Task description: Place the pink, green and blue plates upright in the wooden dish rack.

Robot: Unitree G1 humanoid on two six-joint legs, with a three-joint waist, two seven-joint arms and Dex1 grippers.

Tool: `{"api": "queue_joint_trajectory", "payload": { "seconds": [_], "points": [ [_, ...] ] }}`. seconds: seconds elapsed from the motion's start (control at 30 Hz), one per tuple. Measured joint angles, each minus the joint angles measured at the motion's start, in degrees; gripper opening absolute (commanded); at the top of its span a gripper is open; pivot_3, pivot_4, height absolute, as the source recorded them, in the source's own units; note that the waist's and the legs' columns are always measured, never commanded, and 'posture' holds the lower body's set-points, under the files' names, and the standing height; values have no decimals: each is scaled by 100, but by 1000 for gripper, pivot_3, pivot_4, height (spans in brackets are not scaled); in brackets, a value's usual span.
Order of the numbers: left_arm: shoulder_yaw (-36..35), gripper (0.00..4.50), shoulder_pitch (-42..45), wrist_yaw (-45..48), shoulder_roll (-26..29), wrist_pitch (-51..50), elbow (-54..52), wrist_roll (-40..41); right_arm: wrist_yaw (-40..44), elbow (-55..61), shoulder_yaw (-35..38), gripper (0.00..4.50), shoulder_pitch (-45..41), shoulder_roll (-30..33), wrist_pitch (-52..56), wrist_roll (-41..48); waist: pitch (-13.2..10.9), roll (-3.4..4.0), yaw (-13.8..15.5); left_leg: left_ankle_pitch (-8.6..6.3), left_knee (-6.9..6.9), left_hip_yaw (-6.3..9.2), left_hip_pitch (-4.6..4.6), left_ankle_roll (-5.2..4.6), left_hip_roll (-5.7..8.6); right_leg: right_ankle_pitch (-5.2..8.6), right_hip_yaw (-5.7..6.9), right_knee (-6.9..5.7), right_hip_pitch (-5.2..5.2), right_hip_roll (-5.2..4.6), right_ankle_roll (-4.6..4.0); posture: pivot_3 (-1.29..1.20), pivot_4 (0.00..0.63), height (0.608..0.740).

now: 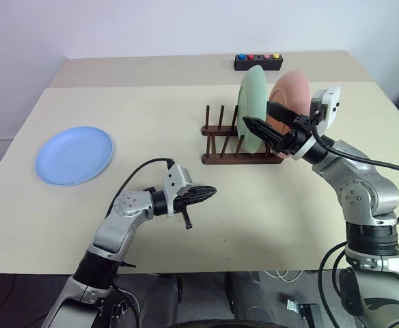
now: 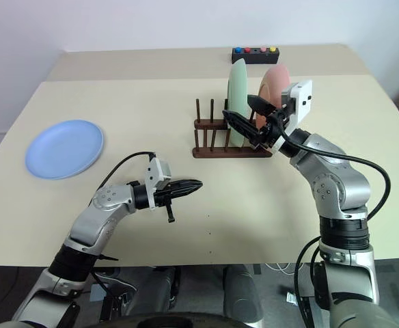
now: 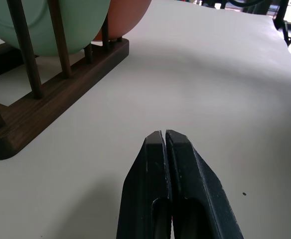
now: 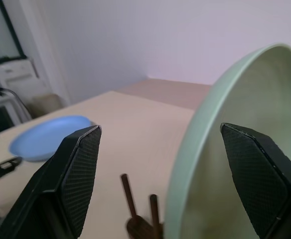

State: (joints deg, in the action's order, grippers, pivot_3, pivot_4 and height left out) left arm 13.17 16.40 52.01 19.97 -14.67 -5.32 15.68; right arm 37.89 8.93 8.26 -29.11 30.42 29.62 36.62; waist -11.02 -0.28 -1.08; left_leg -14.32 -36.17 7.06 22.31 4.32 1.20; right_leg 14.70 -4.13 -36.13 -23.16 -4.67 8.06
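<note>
**Two plates racked, blue plate flat on the table**

Fingers of the right gripper (image 1: 273, 126) stood wide apart in the centre-right of the head view, spread either side of the green plate's (image 1: 252, 108) rim without clamping it. Fingers of the left gripper (image 1: 201, 195) were pressed together on nothing, hovering low over the table (image 1: 268, 219) in the lower middle of the frame.

The green plate stood upright among the pegs of the wooden dish rack (image 1: 235, 145), just right of centre. Behind it, to the right, the pink plate (image 1: 290, 96) also stood upright in the rack; whether the two plates touched was hard to tell, since the gripper covered the gap. The blue plate (image 1: 74, 155) lay flat at the left of the frame, well apart from the rack. A small black box with coloured buttons (image 1: 258, 62) sat at the top, near the table's far edge.
</note>
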Motion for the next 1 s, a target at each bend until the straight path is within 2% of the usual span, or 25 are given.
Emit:
{"api": "queue_joint_trajectory", "payload": {
  "seconds": [0.3, 0.7, 0.8, 1.0],
  "points": [
    [1, 51, 6, 1, -27, 0, 1, -1, 102, 492, -153, 3876, -2, 519, -318, -811, 0, 0, -1, 0, 1, 0, 1, 0, 0, 0, 0, 1, -1, 0, 0, 0, 150, 740],
    [-56, 51, 19, -9, -29, 0, 9, 13, 182, 1200, -143, 3876, -442, 989, -519, -1182, -1, -1, 6, 0, 1, 0, 2, 0, 0, 0, 0, 2, -2, 0, 0, 0, 150, 740],
    [-408, 937, 22, -129, 3, -220, -23, 330, 352, 1409, -248, 3921, -500, 1101, -685, -1294, -1, -2, -11, 0, 3, 0, 2, 0, -2, 0, 1, 1, -6, 0, 0, 0, 150, 740],
    [-1672, 3930, 251, -686, 445, -457, -21, 751, 751, 1626, -1134, 3921, -553, 1030, -1226, -1791, -4, -8, -13, 0, 0, -1, 3, 0, -3, 0, 2, 3, -5, -1, 0, 0, 150, 740]
  ]
}}
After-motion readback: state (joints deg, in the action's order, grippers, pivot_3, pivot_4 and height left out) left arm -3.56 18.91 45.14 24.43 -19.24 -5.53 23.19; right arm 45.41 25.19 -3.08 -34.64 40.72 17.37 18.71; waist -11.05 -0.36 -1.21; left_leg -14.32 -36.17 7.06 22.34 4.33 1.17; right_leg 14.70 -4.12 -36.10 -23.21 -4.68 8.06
